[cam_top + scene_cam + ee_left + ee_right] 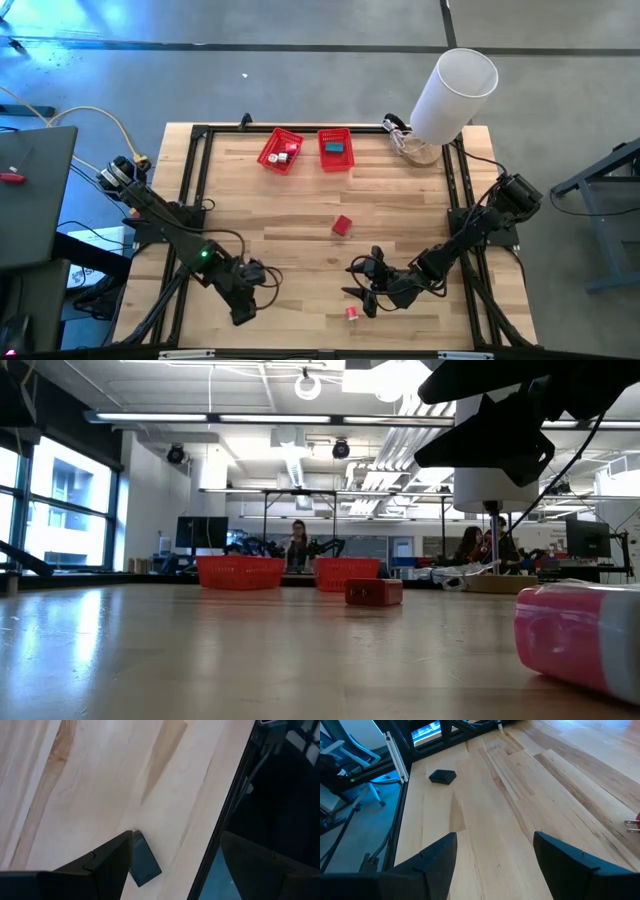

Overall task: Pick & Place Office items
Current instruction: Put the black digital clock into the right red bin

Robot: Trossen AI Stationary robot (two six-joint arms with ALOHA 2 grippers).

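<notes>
Surface: a pale wooden table (300, 220) is in the middle of the high view, with grey floor showing around it.
Baskets: two red mesh baskets (281, 150) are sitting side by side at the far edge, holding small pieces.
Red block (342, 226): lying mid-table, alone.
Pink piece (353, 313): lying near the front edge, just beside the right gripper (366, 290).
Dark grey block (144, 863): lying by the left fingertip.
Left gripper (243, 311): hovering front-left, jaws parted, gripping nothing.
Right gripper: jaws parted, carrying nothing.

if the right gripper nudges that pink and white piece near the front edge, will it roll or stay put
The pink and white piece looks rounded and lies on its side in the low view, so it would probably roll on the bare wooden table rather than slide. It looks small and likely light. The right gripper stands open beside it; gripping across the round sides may let it slip.
</notes>
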